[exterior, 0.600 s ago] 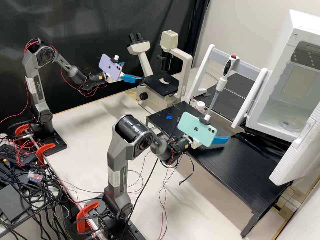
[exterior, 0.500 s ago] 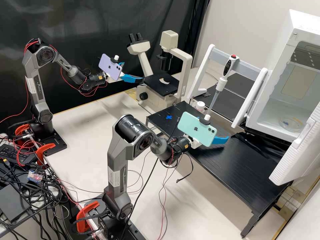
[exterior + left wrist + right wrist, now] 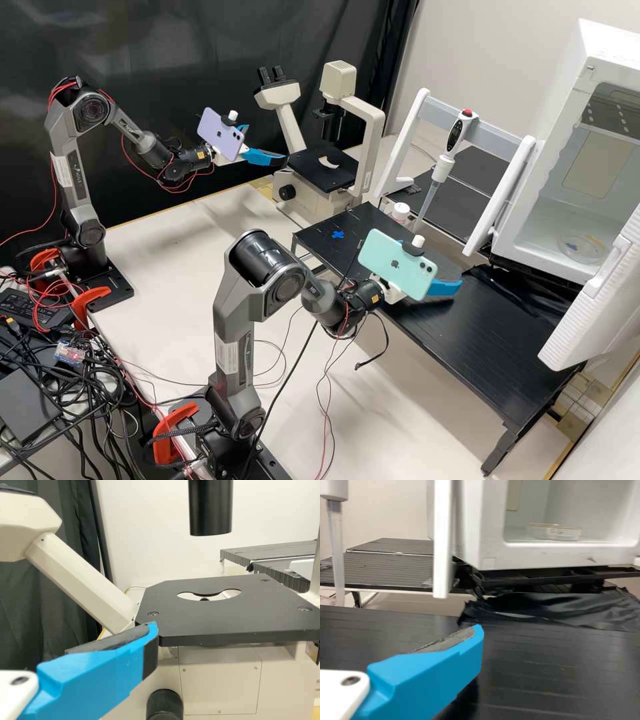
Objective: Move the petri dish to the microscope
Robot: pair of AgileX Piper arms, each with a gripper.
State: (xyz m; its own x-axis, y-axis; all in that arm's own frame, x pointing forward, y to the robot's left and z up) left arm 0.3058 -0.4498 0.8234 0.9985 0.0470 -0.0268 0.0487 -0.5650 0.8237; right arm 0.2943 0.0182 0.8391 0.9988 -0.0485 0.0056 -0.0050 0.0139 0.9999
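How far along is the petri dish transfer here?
Looks done: the cabinet door stands open. In hand: nothing gripped; the right hand hovers open above the black rack, while the petri dish lies inside the cabinet. Left: grasping the dish, bringing it out, setting it on the microscope stage, near the open left hand.

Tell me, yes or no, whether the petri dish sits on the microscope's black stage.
No, in the high view the petri dish sits inside the open white chamber.
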